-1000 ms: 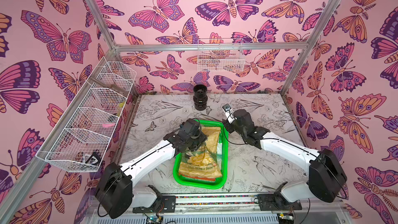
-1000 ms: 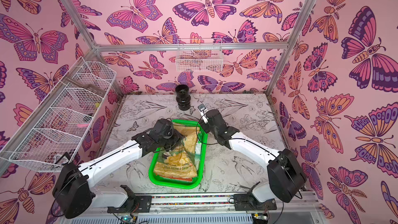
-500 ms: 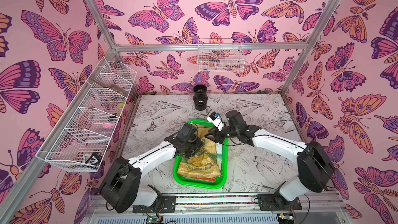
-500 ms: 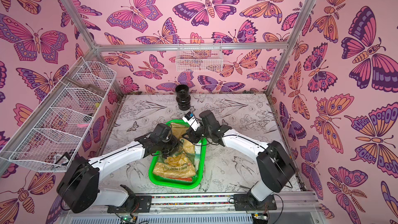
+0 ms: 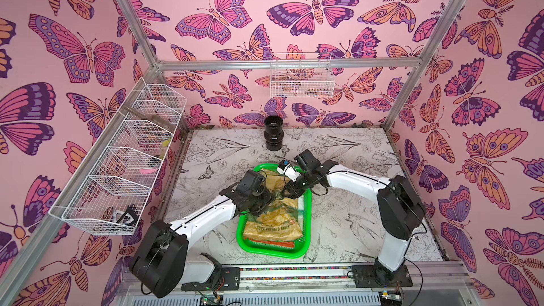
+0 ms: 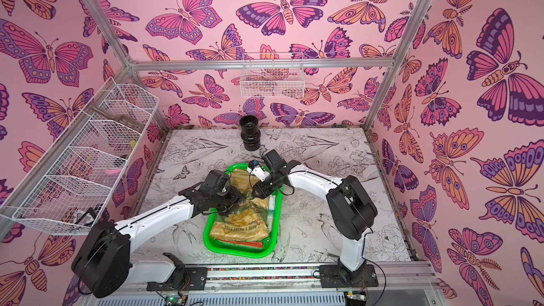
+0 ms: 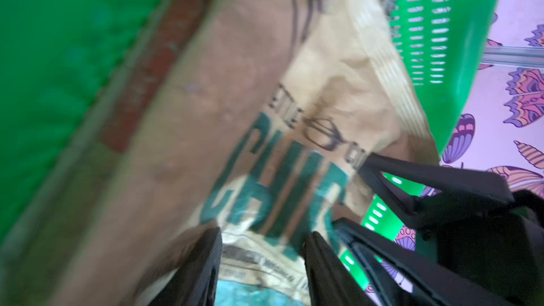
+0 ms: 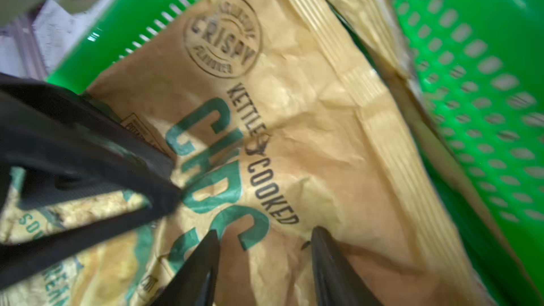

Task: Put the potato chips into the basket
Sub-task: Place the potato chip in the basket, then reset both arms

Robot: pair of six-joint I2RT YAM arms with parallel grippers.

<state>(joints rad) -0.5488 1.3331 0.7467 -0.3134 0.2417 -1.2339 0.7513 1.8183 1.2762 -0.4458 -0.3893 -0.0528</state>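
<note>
The green basket [image 5: 307,225] [image 6: 275,225] sits mid-table with potato chips stacked in it. On top lies a tan bag with green "CHIPS" lettering [image 5: 273,226] [image 6: 241,228] [image 7: 323,98] [image 8: 294,113]. An orange bag [image 5: 276,244] peeks out under its near end. My left gripper [image 5: 266,205] [image 7: 265,248] is open, with its tips down on the tan bag's face. The right gripper [image 5: 284,194] [image 8: 266,236] is open too and rests on the same bag, close beside the left one. Each wrist view shows the other gripper's fingers [image 7: 412,189] [image 8: 88,157].
A black ribbed cylinder [image 5: 273,136] stands at the back of the table. White wire baskets hang on the left wall [image 5: 126,166] and the back wall [image 5: 301,79]. The arms' base rail [image 5: 294,275] runs along the front edge.
The right gripper has swung in from behind the basket's far right corner and come down onto the tan bag beside the left gripper. The bag lies about where it was in the basket.
</note>
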